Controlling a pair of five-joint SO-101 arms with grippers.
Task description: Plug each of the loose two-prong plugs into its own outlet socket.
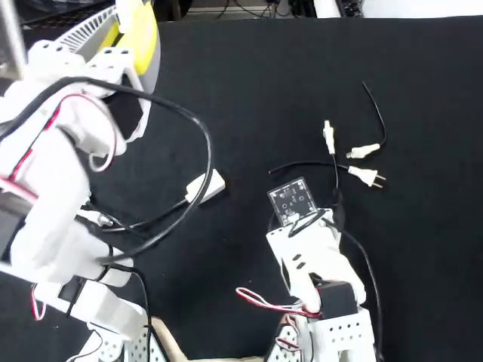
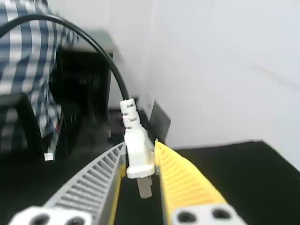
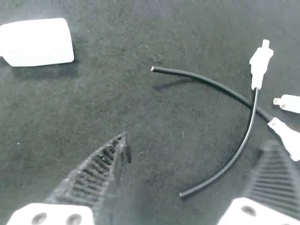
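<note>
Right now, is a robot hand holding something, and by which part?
The left gripper pinches a white plug by its body. The right gripper is open, holding nothing.

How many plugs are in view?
4. Held plug in the jaws of the left gripper; far plug, middle plug, near plug loose on the table. Others may be hidden.
</note>
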